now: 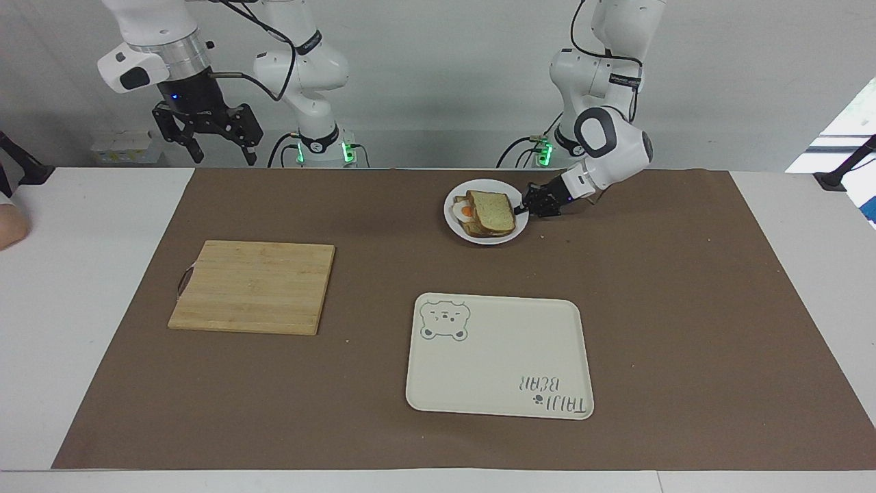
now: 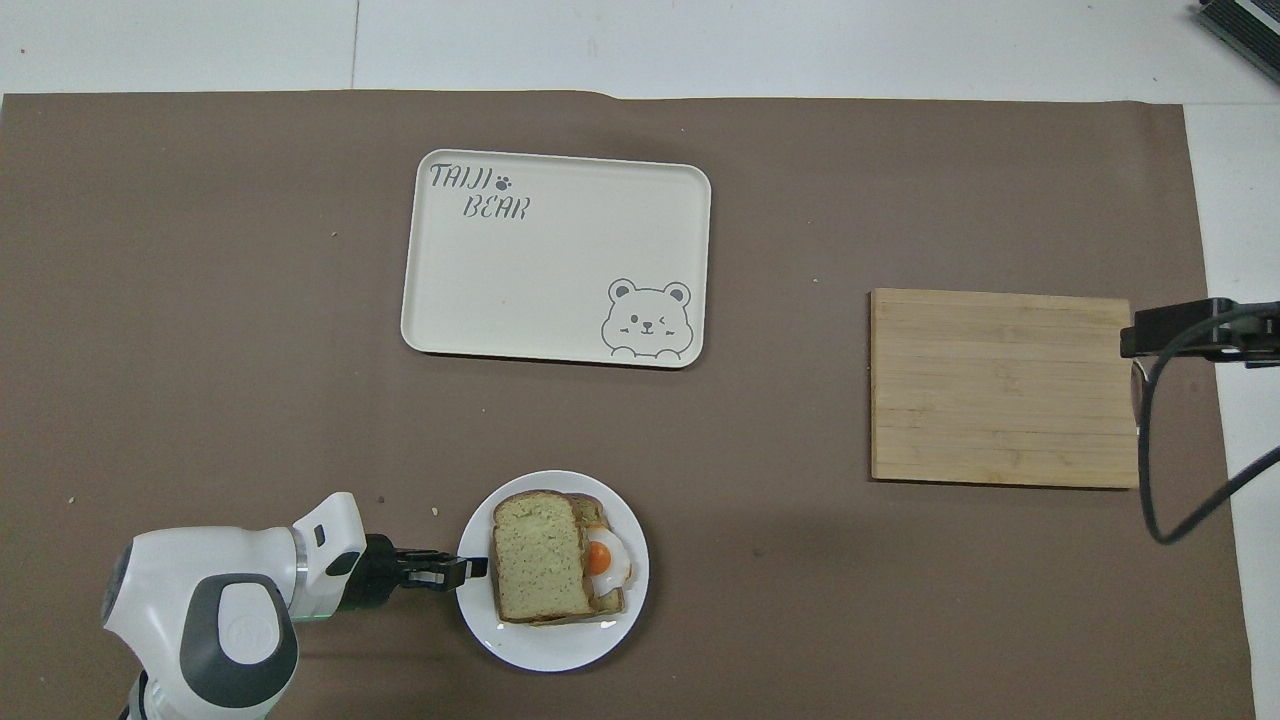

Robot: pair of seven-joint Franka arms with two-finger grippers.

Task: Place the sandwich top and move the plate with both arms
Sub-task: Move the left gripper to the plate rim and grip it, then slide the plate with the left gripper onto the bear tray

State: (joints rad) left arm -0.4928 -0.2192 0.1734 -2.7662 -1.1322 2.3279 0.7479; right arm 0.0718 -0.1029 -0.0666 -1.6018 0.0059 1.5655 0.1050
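The sandwich top (image 1: 494, 211) lies on the toast with a fried egg (image 2: 600, 558), shifted so the egg shows beside it, on the small white plate (image 1: 453, 218) near the robots. In the overhead view the slice (image 2: 535, 556) and the plate (image 2: 550, 645) show too. My left gripper (image 1: 523, 207) is low at the plate's rim on the left arm's side and shut on it; it also shows in the overhead view (image 2: 470, 570). My right gripper (image 1: 224, 157) waits, open and empty, high over the table's edge at the right arm's end.
A cream tray with a bear drawing (image 1: 499, 356) lies farther from the robots than the plate. A bamboo cutting board (image 1: 253, 286) lies toward the right arm's end. A brown mat (image 1: 684, 308) covers the table.
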